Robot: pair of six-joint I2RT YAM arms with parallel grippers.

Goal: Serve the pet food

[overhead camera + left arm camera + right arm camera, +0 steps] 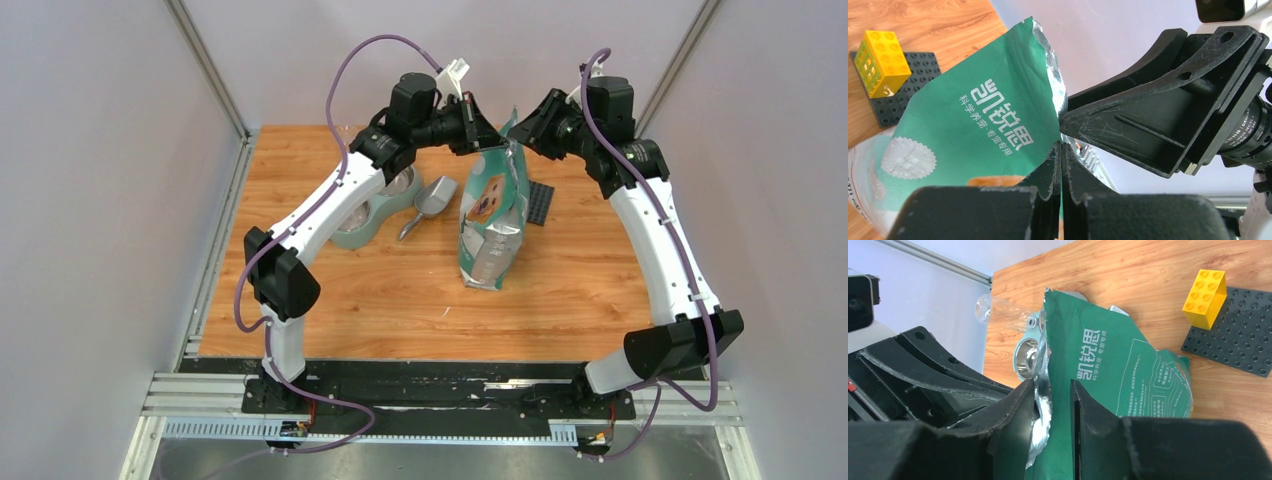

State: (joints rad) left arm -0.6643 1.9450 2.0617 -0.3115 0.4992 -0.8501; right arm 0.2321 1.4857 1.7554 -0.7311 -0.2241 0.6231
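**Both grippers meet at the top of the upright green bag.**

The left gripper has its fingers pressed together on the bag's torn top edge. The right gripper faces it from the other side with its fingers apart, and the silver-lined edge sits in the gap against one finger. The pet food is hidden, as no view looks inside the bag. Left of the bag lies a grey scoop, with a teal double bowl just beyond. Close on the bag's right is a dark studded baseplate carrying a yellow brick.
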